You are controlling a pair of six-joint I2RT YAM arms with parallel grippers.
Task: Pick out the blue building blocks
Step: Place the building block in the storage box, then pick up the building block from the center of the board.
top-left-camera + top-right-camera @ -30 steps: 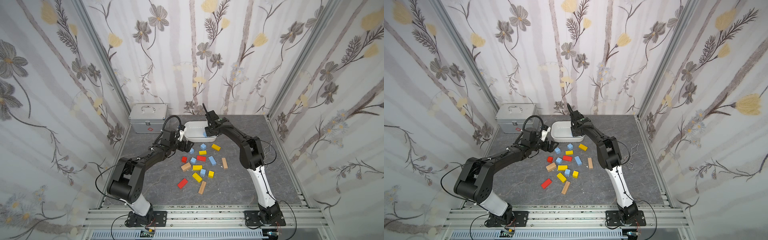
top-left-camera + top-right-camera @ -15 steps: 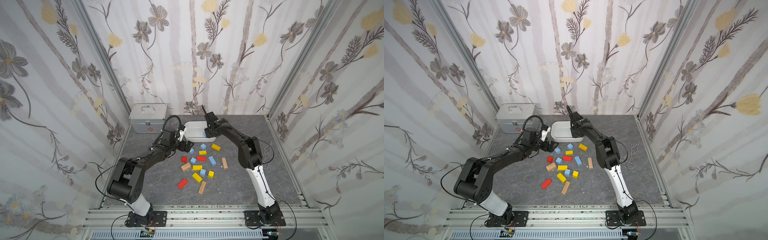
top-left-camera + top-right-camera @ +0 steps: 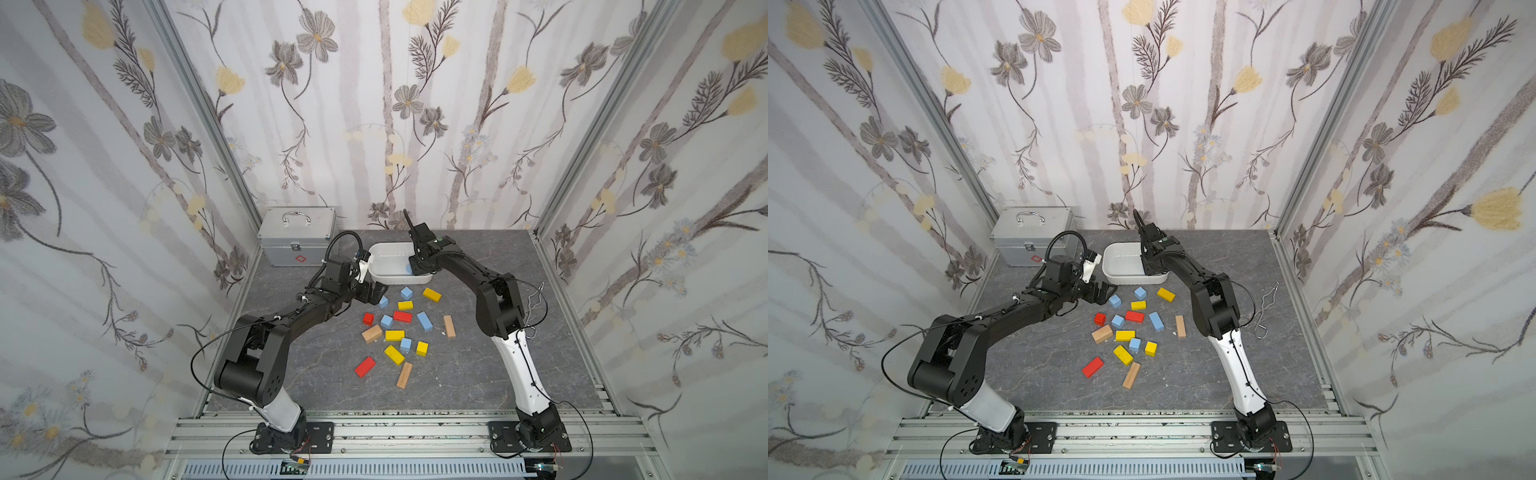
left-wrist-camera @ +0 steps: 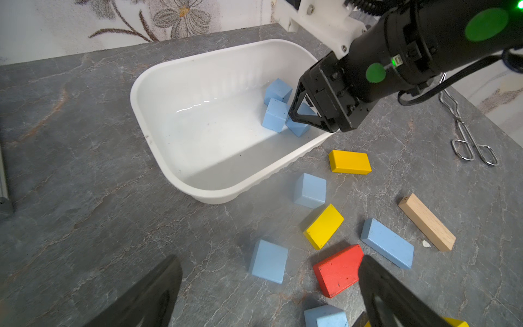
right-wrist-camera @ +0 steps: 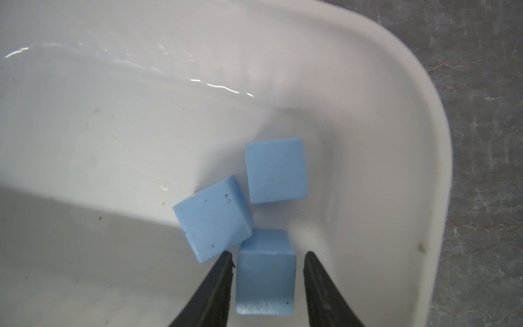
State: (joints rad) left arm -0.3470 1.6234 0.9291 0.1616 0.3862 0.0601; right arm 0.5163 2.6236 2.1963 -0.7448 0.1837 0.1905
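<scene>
Three light-blue cubes (image 5: 276, 170) (image 5: 212, 218) (image 5: 266, 280) lie in one end of the white tub (image 3: 388, 259) (image 4: 135, 93). My right gripper (image 5: 267, 254) (image 3: 415, 270) reaches down into that end, open, with a slim gap on each side of the nearest cube. Several more blue building blocks lie on the table in both top views: cubes (image 3: 383, 301) (image 3: 406, 293) (image 3: 387, 321) (image 3: 405, 344) and a longer bar (image 3: 424, 321). My left gripper (image 3: 376, 291) (image 4: 268, 263) hangs wide open and empty near the cube left of the one nearest the tub.
Yellow (image 3: 432, 295), red (image 3: 402, 317) and tan wood (image 3: 449, 326) blocks lie mixed among the blue ones. A metal case (image 3: 297, 241) stands at the back left beside the tub. Wire tongs (image 3: 534, 299) lie right of my right arm.
My right gripper's jaws have parted from the blue cube, which now rests in the tub. The left arm has stayed put.
</scene>
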